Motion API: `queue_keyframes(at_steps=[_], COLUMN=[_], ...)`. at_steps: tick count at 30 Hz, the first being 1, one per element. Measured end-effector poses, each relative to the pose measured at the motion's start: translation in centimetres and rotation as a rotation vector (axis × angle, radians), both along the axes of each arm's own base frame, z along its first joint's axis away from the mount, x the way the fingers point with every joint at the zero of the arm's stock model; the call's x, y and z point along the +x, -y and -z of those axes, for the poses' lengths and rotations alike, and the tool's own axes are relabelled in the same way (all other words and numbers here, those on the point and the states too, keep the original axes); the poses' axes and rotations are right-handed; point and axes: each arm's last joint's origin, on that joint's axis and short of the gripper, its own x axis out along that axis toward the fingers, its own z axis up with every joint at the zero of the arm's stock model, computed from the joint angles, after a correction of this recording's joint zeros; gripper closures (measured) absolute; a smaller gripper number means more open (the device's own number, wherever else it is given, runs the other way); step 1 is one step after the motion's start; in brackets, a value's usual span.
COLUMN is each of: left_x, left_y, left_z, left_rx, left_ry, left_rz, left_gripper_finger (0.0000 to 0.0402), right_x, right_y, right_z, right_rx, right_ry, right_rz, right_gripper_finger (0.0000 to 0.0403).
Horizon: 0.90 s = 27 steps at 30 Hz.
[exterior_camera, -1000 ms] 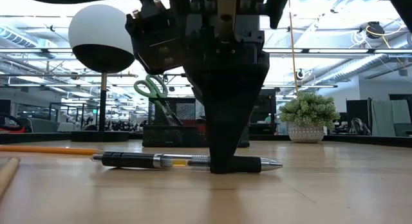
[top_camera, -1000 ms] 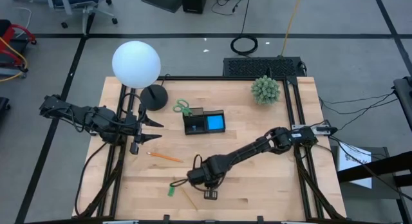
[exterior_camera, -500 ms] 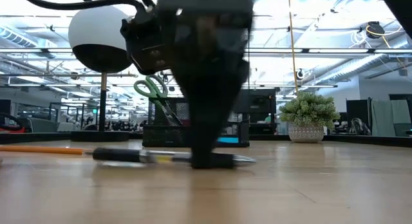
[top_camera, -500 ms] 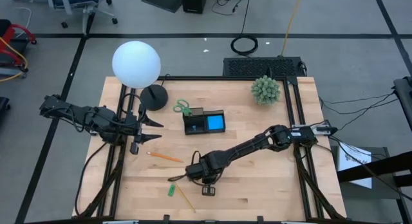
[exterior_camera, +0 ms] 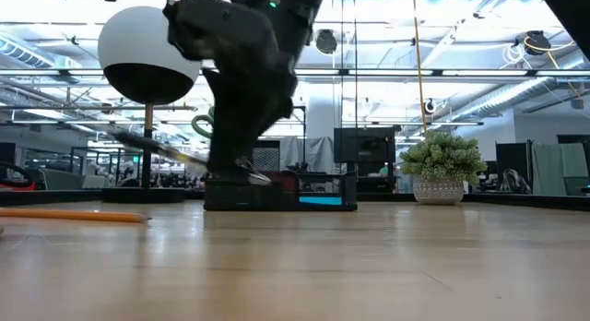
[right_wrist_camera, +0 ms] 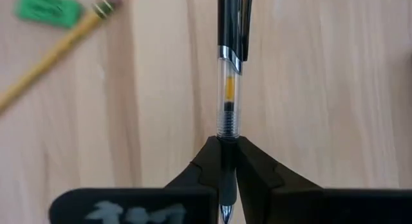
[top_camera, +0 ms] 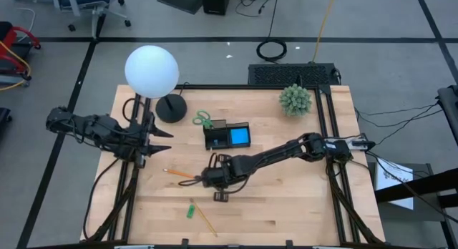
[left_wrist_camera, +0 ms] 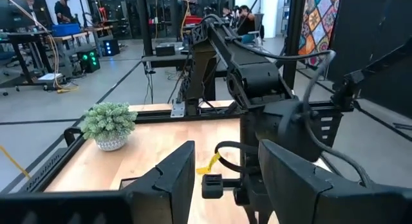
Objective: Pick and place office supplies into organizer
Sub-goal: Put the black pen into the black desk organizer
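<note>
Right gripper pinching a dark pen with clear barrel and yellow insert, fingers pressed together on its lower barrel; pen lifted off the light wooden table and tilted in the low view, near the table's middle, just nearer than the small black rectangular organizer tray. Blue square sticky pad sits in the tray's right compartment, green-handled scissors stand at its far left corner. Orange pencil lies on the table left of the gripper; small green eraser piece and yellow pencil lie nearer, toward the near edge. Left gripper hangs over the left side of the table, fingers spread, holding nothing. White globe lamp far left, green spiky plant far right.
</note>
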Motion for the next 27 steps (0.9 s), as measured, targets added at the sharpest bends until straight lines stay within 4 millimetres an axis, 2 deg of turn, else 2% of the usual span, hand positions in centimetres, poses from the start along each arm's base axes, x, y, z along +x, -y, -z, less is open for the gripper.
queue_keyframes(at_steps=[10,16,21,23,27], left_x=[-1.4,-1.5,-1.5,-1.5,-1.5], left_y=[-0.5,-0.5,-0.5,-0.5,-0.5], left_z=[0.0,0.0,0.0,0.0,0.1], left_rx=[-0.004,-0.004,-0.003,-0.002,0.002], left_ry=[0.01,0.012,0.008,0.008,0.002], left_rz=[0.0,0.0,0.0,0.0,-0.011], left_gripper_finger=[0.0229,0.0229,0.0229,0.0229,0.0229], right_x=[1.8,2.3,1.1,-0.3,-3.9], right_y=[1.6,2.7,4.3,5.0,6.7], right_z=[-1.0,-1.1,-1.6,-1.8,-3.0], right_rx=[0.004,-0.043,-0.056,-0.047,-0.011], right_ry=[0.167,0.223,0.296,0.352,0.573], right_rz=[-0.033,-0.016,0.015,0.028,0.067], right_gripper_finger=[0.0386,0.0386,0.0386,0.0386,0.0386])
